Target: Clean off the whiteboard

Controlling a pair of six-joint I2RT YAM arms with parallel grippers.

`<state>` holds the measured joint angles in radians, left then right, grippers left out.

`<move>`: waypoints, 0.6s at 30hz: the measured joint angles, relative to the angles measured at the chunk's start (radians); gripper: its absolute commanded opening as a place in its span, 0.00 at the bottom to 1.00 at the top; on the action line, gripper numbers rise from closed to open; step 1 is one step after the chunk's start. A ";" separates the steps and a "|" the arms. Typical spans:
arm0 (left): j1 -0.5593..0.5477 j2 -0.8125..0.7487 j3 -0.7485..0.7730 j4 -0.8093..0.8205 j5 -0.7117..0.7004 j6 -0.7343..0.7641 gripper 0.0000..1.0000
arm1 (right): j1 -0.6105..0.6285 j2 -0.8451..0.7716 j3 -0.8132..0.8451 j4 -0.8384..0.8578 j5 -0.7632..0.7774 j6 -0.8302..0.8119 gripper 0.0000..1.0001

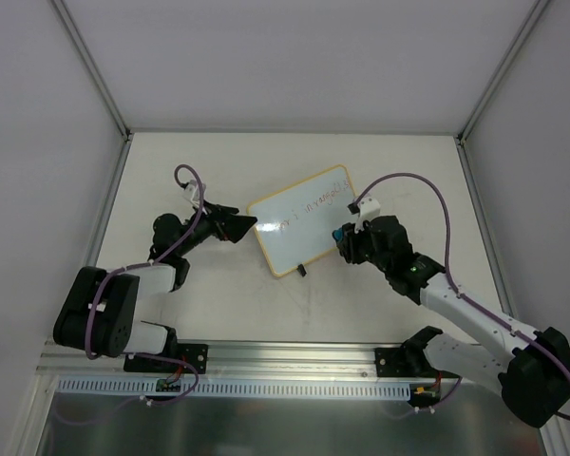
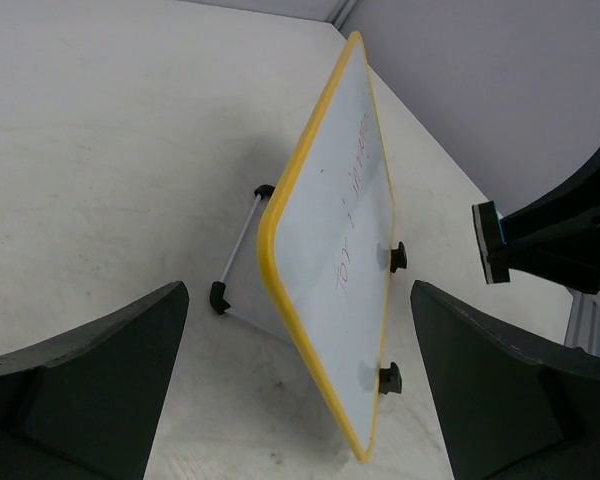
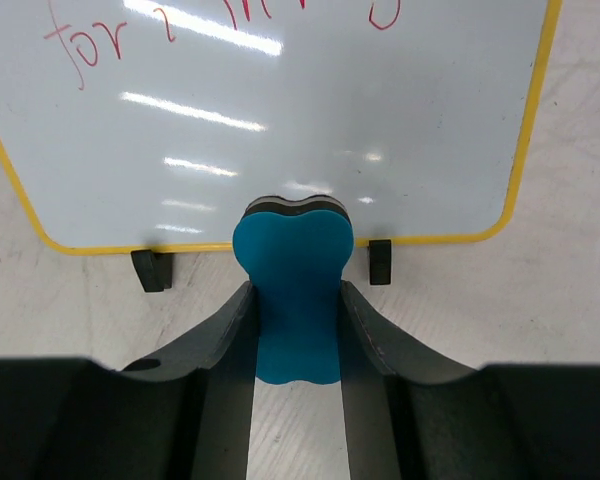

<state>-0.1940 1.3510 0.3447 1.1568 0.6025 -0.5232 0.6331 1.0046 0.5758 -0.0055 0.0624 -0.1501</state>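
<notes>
**Item: whiteboard**. Yellow-framed and propped at a tilt on its rear stand, mid-table. Its long axis runs diagonally, from the near left to the far right of the arms. Red writing remains across the upper face.

**Right gripper**. Sits at the whiteboard's clipped long edge, jaws clamped on the blue eraser. The eraser tip reaches that edge between the two black clips; contact cannot be told. This is the nearer arm, and the writing lies straight ahead of it.

**Left gripper**. Sits at the whiteboard's left short edge, jaws wide apart and holding nothing. Probably placed to steady the frame.
</notes>
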 measured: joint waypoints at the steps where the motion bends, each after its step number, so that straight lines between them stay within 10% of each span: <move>1: 0.000 0.016 0.000 0.009 0.002 -0.006 0.93 | 0.001 -0.003 0.013 -0.010 -0.002 -0.001 0.00; 12: 0.006 0.226 0.088 0.090 0.071 -0.096 0.69 | 0.002 0.056 0.162 -0.066 -0.033 -0.025 0.00; 18: 0.006 0.268 0.101 0.103 0.102 -0.164 0.72 | 0.002 0.093 0.198 -0.068 -0.043 -0.034 0.00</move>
<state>-0.1883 1.6188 0.4461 1.2598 0.7048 -0.6868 0.6350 1.0973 0.7738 -0.0738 0.0189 -0.1844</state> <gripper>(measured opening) 0.730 0.363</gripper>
